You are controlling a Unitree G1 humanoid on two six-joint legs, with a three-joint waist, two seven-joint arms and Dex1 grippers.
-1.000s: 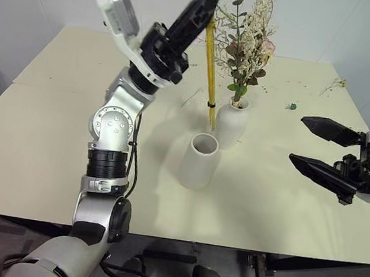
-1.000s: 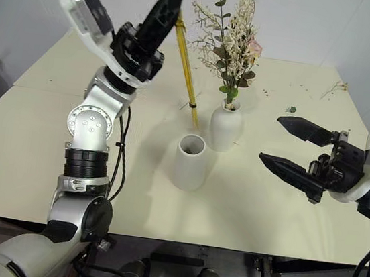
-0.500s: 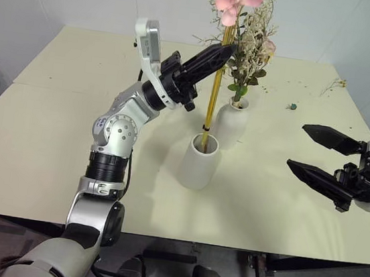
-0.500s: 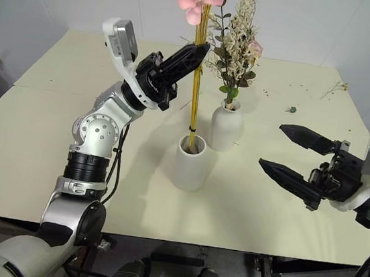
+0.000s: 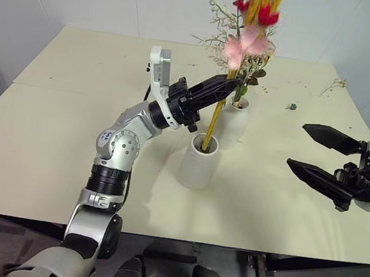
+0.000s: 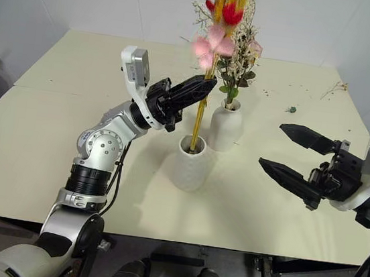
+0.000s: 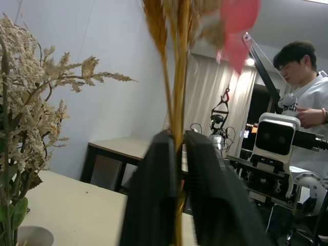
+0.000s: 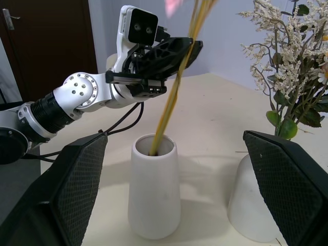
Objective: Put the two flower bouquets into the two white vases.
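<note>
At frame centre, the left gripper (image 5: 216, 88), fingers loosening around the yellow wheat bundle (image 5: 216, 112), has lowered its stems into the cone vase (image 5: 198, 160); the right gripper (image 5: 321, 155) waits spread wide, so both bouquets look placed.

It looked like a robotics lab: bare white walls, a plain cream table (image 5: 51, 129), another robot (image 7: 279, 154) and a person (image 7: 307, 87) behind it.
</note>
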